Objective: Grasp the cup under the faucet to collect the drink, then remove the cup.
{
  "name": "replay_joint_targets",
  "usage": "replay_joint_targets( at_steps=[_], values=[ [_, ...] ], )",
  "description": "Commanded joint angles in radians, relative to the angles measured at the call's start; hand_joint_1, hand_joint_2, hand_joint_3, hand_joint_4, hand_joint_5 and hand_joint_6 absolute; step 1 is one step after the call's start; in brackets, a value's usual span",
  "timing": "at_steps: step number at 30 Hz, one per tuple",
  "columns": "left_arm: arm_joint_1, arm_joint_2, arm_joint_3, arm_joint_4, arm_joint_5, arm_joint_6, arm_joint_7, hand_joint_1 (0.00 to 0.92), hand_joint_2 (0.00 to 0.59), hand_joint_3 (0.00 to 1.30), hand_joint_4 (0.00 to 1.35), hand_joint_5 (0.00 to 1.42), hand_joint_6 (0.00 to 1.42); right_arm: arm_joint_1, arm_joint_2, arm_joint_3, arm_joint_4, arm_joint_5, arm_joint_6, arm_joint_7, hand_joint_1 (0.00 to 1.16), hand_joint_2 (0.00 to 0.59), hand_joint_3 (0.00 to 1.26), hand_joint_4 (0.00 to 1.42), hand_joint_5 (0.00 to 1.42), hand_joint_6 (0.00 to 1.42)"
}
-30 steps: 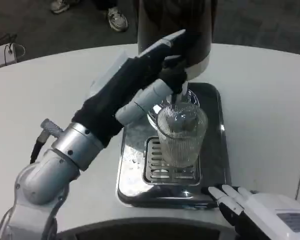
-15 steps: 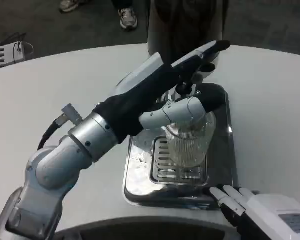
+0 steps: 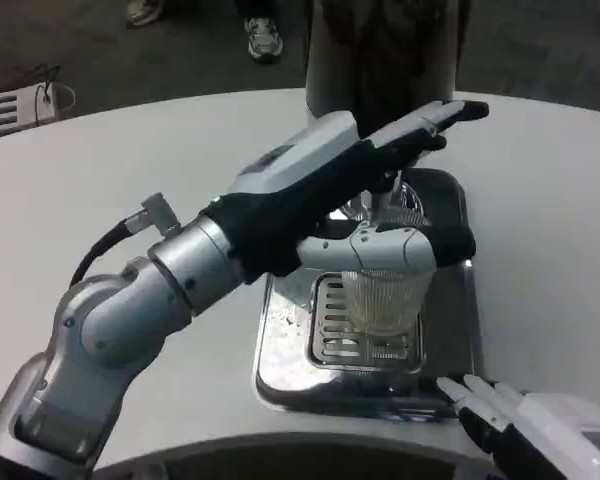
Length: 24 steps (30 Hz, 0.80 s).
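Reaching from the lower left of the frame toward its centre, the left forearm ends in the left hand (image 3: 380, 200), which is open near the cup (image 3: 382, 300): a white thumb with a black tip crosses the front of the cup near its rim, and the other fingers stretch past it toward the upper right. The hand does not hold the cup. The cup is clear and ribbed, and stands upright on the slotted grille of the tray (image 3: 280, 355), right of centre. Whether any drink is in it cannot be told, since the thumb covers its upper part and the ribbed wall blurs the rest. The tray is shiny metal; some wet specks or droplets lie on its bare left part. Behind the cup, at top centre, rises the dark dispenser (image 3: 380, 50), with the faucet (image 3: 395, 195) just above the cup's rim, partly hidden by the hand. At the lower right corner the right hand (image 3: 525, 420) lies by the tray's near edge, fingers straight and slightly apart, holding nothing.
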<state>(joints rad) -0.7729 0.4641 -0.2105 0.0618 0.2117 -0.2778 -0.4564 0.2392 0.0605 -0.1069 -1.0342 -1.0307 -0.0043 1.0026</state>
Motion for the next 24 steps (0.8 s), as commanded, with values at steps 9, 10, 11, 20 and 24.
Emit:
replay_joint_targets(
  at_steps=[9,10,11,20,24],
  values=[
    [0.028,0.03,-0.064,0.004,0.06,0.01,-0.074,0.0,0.058,0.07,0.0,0.11,0.17,0.005,0.014,-0.149,0.036,0.426,0.304,-0.222,0.7,0.243,0.0,0.0,0.07,0.07],
    [0.028,0.03,-0.064,0.002,0.06,0.01,-0.075,0.0,0.059,0.07,0.0,0.11,0.17,0.0,0.005,-0.161,0.062,0.461,0.308,-0.257,0.71,0.233,0.0,0.0,0.07,0.07],
    [0.029,0.031,-0.064,0.0,0.061,0.01,-0.075,0.0,0.06,0.07,0.0,0.11,0.17,-0.005,-0.004,-0.17,0.087,0.491,0.306,-0.291,0.71,0.225,0.0,0.0,0.07,0.07],
    [0.027,0.04,-0.061,-0.012,0.055,0.01,-0.081,0.0,0.063,0.07,0.01,0.11,0.17,-0.047,-0.1,-0.154,0.253,0.639,0.251,-0.517,0.72,0.214,0.0,0.0,0.02,0.05],
    [0.028,0.046,-0.058,-0.011,0.055,0.007,-0.083,0.0,0.053,0.07,0.01,0.11,0.17,-0.076,-0.136,-0.134,0.326,0.672,0.226,-0.597,0.73,0.215,0.0,0.0,0.02,0.05]
  ],
)
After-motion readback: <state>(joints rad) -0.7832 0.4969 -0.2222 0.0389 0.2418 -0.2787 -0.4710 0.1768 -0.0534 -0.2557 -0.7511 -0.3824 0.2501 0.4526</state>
